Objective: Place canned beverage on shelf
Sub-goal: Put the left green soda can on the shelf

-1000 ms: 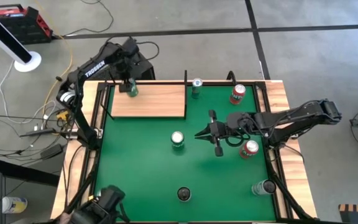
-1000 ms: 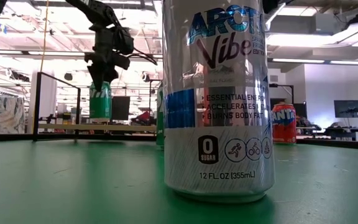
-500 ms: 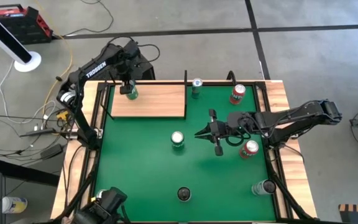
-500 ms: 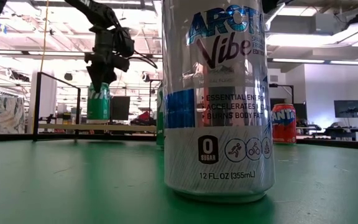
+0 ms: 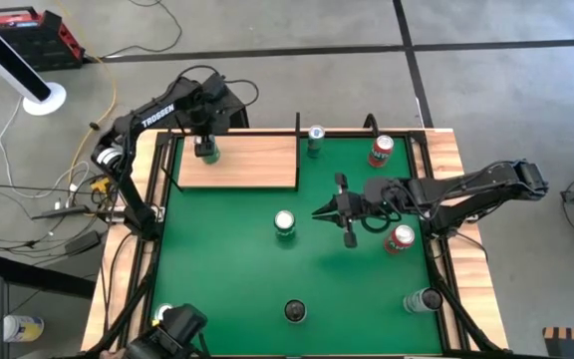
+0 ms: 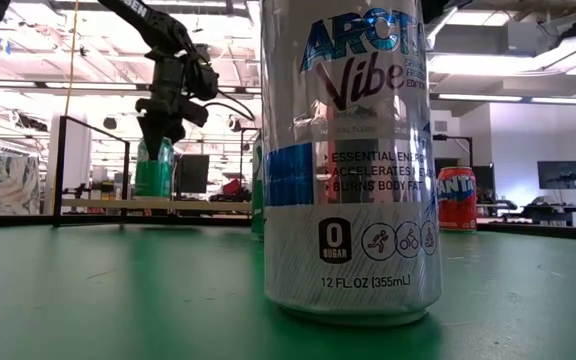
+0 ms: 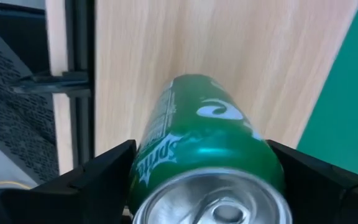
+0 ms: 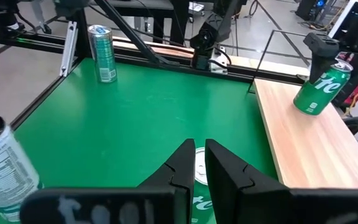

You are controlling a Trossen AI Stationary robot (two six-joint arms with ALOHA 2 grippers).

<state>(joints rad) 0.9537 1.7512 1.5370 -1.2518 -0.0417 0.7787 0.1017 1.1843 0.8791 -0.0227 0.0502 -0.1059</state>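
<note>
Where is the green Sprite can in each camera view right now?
High view: green Sprite can at the far-left corner of the shelf, under the left hand.
Low view: far left in the background, on the shelf.
Left wrist view: fills the lower middle, between the fingers.
Right wrist view: upper right.
Shared landmark: the shelf.

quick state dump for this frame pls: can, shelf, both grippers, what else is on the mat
green can: upright on the shelf, near its far left corner
shelf: pale wood panel at the mat's far left corner
left gripper: above the green can, fingers open on either side of it
right gripper: shut, empty, hovering mid-mat
green mat: six other cans standing on it
task status: can on the shelf, gripper not clear of it
</note>
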